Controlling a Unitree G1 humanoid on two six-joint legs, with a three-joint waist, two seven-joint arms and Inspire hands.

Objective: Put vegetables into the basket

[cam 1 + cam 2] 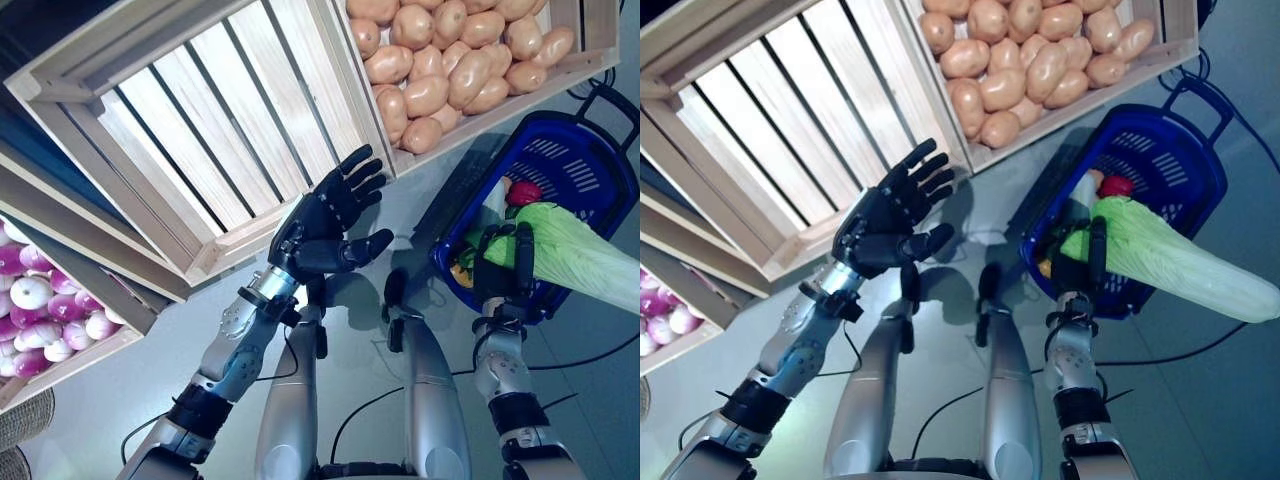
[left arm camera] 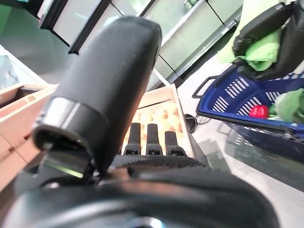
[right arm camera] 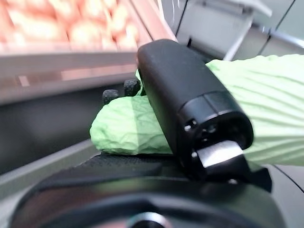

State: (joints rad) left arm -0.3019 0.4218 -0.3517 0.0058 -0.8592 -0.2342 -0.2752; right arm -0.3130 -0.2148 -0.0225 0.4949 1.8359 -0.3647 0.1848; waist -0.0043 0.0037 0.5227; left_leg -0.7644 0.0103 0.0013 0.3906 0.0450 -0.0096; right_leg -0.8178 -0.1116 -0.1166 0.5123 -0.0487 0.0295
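My right hand (image 1: 503, 265) is shut on a long pale-green cabbage (image 1: 585, 255), thumb (image 3: 190, 102) and fingers wrapped round its leafy end (image 3: 128, 126). The cabbage is held above the blue basket (image 1: 580, 165) and sticks out to the right beyond it (image 1: 1200, 265). A red vegetable (image 1: 523, 192) and a white one lie inside the basket, also seen as a red vegetable (image 2: 259, 111) in the left wrist view. My left hand (image 1: 325, 220) is open, fingers spread, empty, held above the corner of the empty wooden crate (image 1: 215, 130).
A crate of potatoes (image 1: 450, 60) stands behind the basket. A lower crate of purple-white onions (image 1: 45, 300) is at the far left. The basket's black handle (image 1: 610, 100) points away to the right. Grey floor lies between crates and basket.
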